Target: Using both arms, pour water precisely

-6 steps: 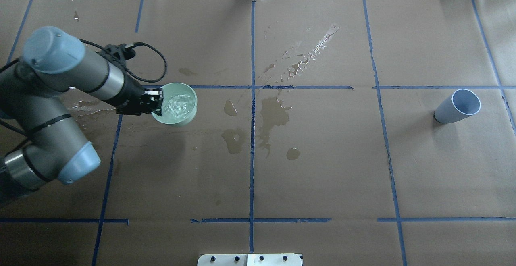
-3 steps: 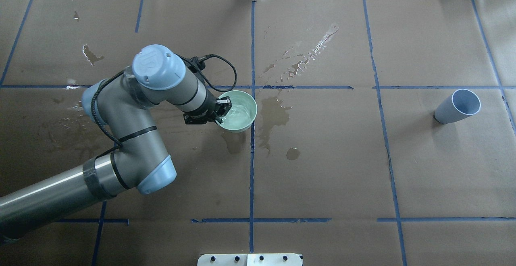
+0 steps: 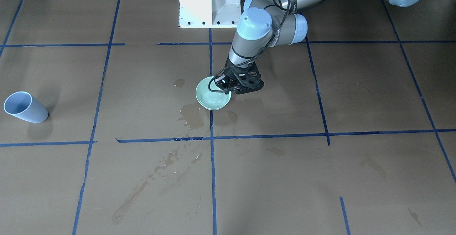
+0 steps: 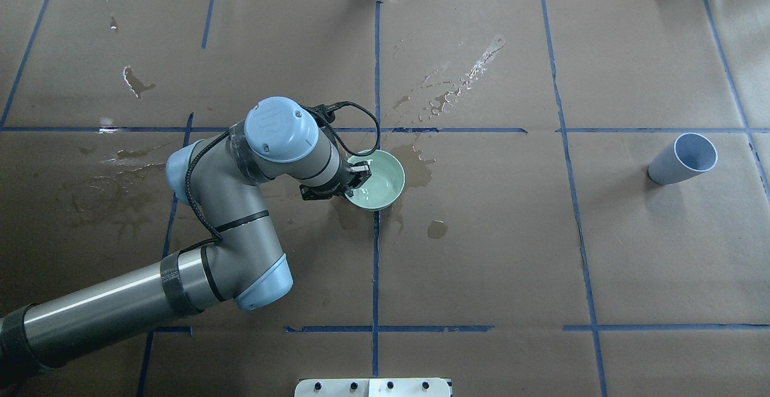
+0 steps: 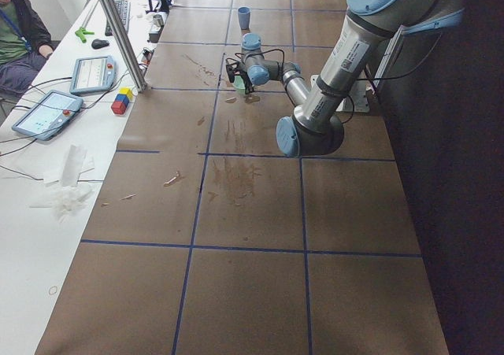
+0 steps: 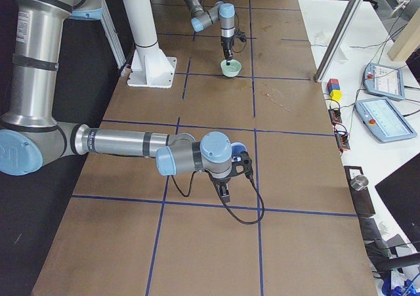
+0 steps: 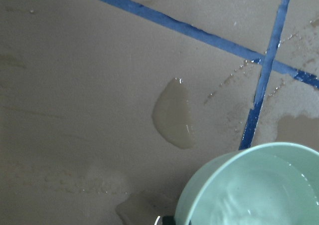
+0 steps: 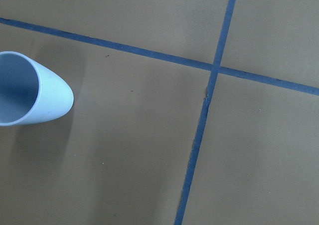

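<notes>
The water (image 7: 259, 195) lies in a pale green bowl (image 4: 385, 197) near the table's middle, over the central blue tape line (image 4: 375, 264). The left gripper (image 4: 359, 175) is clamped on the bowl's rim at its left side. I cannot tell whether the bowl rests on the brown paper (image 4: 481, 252) or hangs just above it. Dark wet stains (image 4: 415, 165) lie just beside it. The right gripper (image 6: 225, 192) hangs low over bare paper, and it is wide open. A blue cup (image 4: 683, 159) stands well apart, far right.

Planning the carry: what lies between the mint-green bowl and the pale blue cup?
Overhead view: a dark wet stain, one blue tape line, otherwise bare brown paper.
</notes>
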You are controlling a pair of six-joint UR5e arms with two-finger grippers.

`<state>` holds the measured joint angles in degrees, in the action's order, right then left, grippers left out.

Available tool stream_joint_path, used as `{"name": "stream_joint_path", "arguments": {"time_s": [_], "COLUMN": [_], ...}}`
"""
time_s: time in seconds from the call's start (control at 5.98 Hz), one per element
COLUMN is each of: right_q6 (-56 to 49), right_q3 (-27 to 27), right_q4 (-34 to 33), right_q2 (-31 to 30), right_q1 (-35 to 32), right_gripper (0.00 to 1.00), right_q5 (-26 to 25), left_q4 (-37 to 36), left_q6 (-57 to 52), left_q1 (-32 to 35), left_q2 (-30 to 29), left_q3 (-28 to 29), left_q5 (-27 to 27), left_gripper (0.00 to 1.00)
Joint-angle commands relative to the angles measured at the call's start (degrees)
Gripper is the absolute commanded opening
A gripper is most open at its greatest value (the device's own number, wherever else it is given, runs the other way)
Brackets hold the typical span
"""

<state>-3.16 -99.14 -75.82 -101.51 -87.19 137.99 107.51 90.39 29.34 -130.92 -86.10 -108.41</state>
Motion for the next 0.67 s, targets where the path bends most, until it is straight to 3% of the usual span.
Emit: {"name": "stream_joint_path", "arguments": {"time_s": [0.0,0.33,0.5], "right_q6": [0.0,0.09,0.0], "right_q3": [0.0,0.0,0.0], "right_q4": [-0.03,-0.03,0.06], "right_q2": [0.0,0.0,0.0], "right_q1": [0.0,0.0,0.0], "right_gripper": [1.0,1.0,1.0], "right_q5": [0.0,-0.09,-0.09], "left_q4": [-0.02,-0.11,-0.19], "left_q6": [-0.04,-0.83,-0.92], "left_q1": [-0.6,-0.69,-0.69], "left_q2": [-1.09,-1.01,-0.92], "left_q3": [1.28,1.29,1.2], "left_q5": [0.92,0.92,1.01], "left_gripper": [0.12,0.78,1.0]}}
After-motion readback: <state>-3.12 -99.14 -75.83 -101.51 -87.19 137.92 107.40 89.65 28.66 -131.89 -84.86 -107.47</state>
